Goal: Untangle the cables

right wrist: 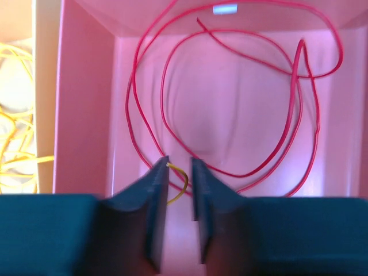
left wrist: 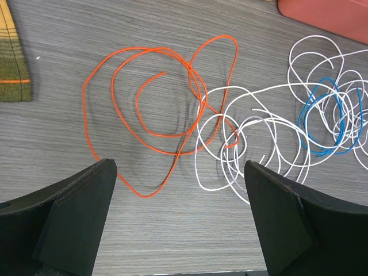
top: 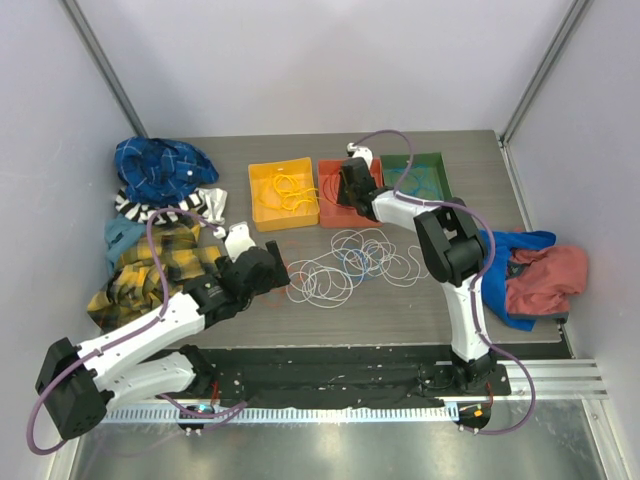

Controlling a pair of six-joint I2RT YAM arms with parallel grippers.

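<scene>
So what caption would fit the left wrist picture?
Open left gripper hovers over an orange cable loop tangled with white cables on the grey table.

The surface [left wrist: 52,132] is matt grey wood-grain laminate with fine streaks. The cables [top: 354,262] are thin and smooth, plastic-coated, with a faint sheen. The red tray [right wrist: 86,98] is glossy moulded plastic that catches the light. The left tool [left wrist: 181,172] has matt black plastic fingers [left wrist: 75,218], slightly grainy. The fingers [right wrist: 144,213] of the right tool [right wrist: 179,164] look matt too. The cloths [top: 160,170] are soft woven fabric. The rail [top: 560,375] is brushed metal.
</scene>
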